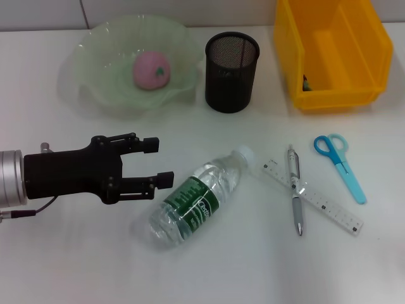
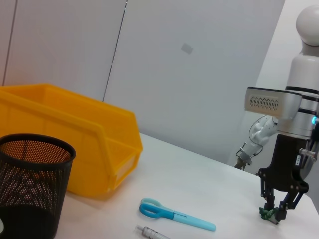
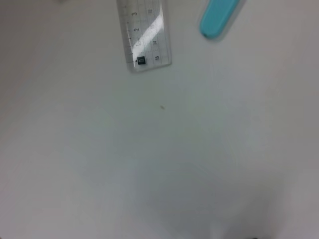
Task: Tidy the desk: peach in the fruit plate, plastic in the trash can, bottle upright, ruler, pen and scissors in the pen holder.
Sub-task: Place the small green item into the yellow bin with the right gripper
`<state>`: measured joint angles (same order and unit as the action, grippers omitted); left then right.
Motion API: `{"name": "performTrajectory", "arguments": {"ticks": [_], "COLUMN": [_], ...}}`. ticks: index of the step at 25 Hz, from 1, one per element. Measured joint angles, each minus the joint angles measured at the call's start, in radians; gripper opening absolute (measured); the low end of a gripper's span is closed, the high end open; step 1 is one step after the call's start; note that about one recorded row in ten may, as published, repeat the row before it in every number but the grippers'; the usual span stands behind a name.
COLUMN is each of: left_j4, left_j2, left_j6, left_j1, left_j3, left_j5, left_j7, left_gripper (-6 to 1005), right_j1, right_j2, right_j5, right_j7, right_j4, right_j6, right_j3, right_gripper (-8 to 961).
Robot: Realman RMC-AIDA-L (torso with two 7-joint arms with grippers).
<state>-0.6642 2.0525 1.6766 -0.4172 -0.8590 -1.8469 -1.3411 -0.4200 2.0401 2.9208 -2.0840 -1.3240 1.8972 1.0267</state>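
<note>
The left claw hangs low over the white counter, its two black fingers spread apart and holding nothing. It points toward the water bottle, which lies on its side just beside the fingertips, cap toward the mesh pen holder. This placing suggests the bottle is the next thing to grasp and set upright.

The peach already sits in the green fruit plate, so that step looks done. The pen lies across the clear ruler, touching it, and the blue scissors rest near them; all three are outside the holder. The yellow bin stands behind them.

The right claw, seen from the left wrist view, hangs near the counter edge, closing on a small greenish scrap
</note>
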Motion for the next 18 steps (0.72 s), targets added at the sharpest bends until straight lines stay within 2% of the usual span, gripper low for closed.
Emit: {"name": "performTrajectory", "arguments": {"ticks": [11, 16, 18], "left_j4": [0.0, 0.0, 0.0], "left_j2": [0.0, 0.0, 0.0], "left_j6": [0.0, 0.0, 0.0], "left_j1": [0.0, 0.0, -0.001], "left_j3": [0.0, 0.0, 0.0], "left_j5": [0.0, 0.0, 0.0], "left_j7": [0.0, 0.001, 0.0], "left_gripper": [725, 723, 722], "right_j1": [0.001, 0.001, 0.0], "right_j2": [0.001, 0.001, 0.003], "right_j5": [0.0, 0.0, 0.0], "right_j7": [-0.001, -0.001, 0.003], "right_j4": [0.0, -0.004, -0.012], "right_j6": [-0.002, -0.002, -0.001], "right_j3": [-0.001, -0.003, -0.01], "right_gripper": [61, -1, 6]}}
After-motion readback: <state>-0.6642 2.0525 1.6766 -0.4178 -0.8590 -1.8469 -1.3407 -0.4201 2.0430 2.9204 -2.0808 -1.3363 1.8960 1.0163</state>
